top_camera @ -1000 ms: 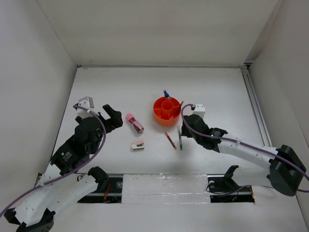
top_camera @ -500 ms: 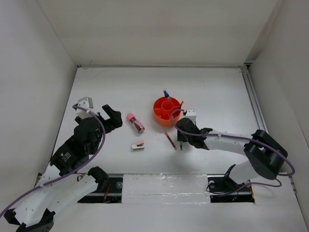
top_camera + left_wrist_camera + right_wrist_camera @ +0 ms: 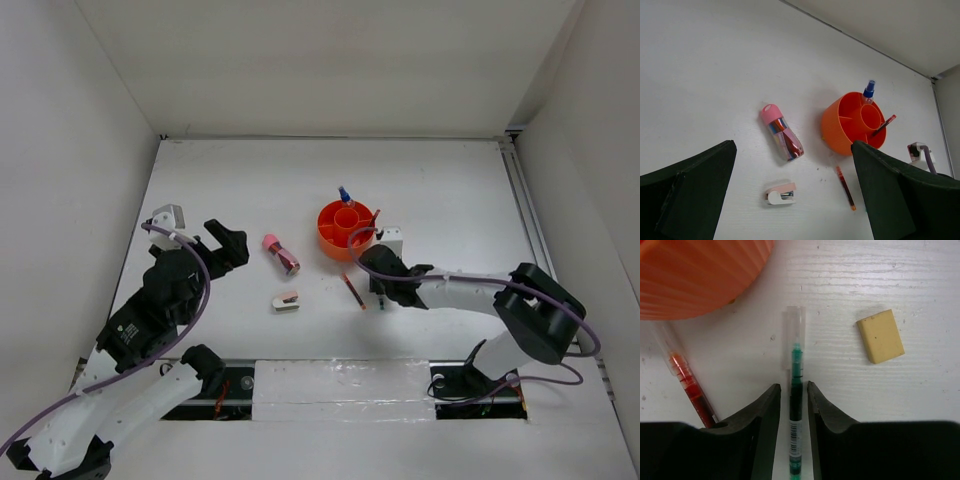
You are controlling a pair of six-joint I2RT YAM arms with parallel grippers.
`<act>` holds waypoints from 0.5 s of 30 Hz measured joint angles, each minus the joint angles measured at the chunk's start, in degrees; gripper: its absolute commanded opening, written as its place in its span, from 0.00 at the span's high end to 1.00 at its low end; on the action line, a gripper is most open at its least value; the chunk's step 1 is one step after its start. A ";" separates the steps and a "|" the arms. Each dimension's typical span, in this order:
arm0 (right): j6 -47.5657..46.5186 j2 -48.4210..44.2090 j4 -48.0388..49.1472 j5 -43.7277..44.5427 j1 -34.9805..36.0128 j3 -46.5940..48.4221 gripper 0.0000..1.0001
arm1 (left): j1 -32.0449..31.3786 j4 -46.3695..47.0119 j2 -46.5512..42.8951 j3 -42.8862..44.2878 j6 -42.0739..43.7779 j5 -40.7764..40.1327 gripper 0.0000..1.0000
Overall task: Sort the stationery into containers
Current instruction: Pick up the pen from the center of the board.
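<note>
The orange organizer tub [image 3: 331, 237] stands mid-table; a blue-capped bottle [image 3: 344, 194] and a red pen [image 3: 374, 216] stick out of it. My right gripper [image 3: 376, 285] is down at the table in front of the tub. In the right wrist view its jaws [image 3: 793, 387] straddle the thin dark pen [image 3: 796, 390], narrowly open with a slim gap on each side. A red pen [image 3: 687, 382] lies to its left and the tan eraser [image 3: 880, 336] to its right. My left gripper [image 3: 228, 240] is open and empty, left of the pink-capped tube [image 3: 279, 254] and the white-and-pink stapler [image 3: 285, 302].
The left wrist view shows the tub [image 3: 835, 131], tube [image 3: 782, 134], stapler [image 3: 781, 193] and loose red pen [image 3: 845, 187] between its wide-spread fingers. White walls close the table on the left, back and right. A rail runs along the right edge [image 3: 525, 215].
My right gripper has moved left and toward the near edge, from beside the tub down over the dark pen. My left arm has shifted slightly left.
</note>
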 measured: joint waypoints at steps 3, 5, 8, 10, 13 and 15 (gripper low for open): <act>-0.02 1.49 -0.07 0.94 0.35 1.16 0.76 | 0.00 -0.02 -0.15 0.00 0.00 -0.02 0.01; 0.00 2.27 0.02 1.31 0.59 1.70 0.85 | 0.00 -0.02 -0.13 0.00 0.00 0.00 0.01; 0.04 2.86 0.15 1.75 0.68 2.23 0.98 | 0.00 -0.02 -0.15 0.00 0.02 0.00 0.01; 0.22 2.89 0.15 1.77 0.68 2.23 1.00 | 0.00 -0.02 -0.15 0.00 0.02 0.00 0.01; 0.72 2.64 -0.09 1.75 0.83 2.21 1.00 | 0.00 -0.02 -0.15 0.00 0.02 0.00 0.01; 1.51 1.81 -0.85 1.77 0.96 1.84 1.00 | 0.00 -0.02 -0.15 0.00 0.02 0.00 0.01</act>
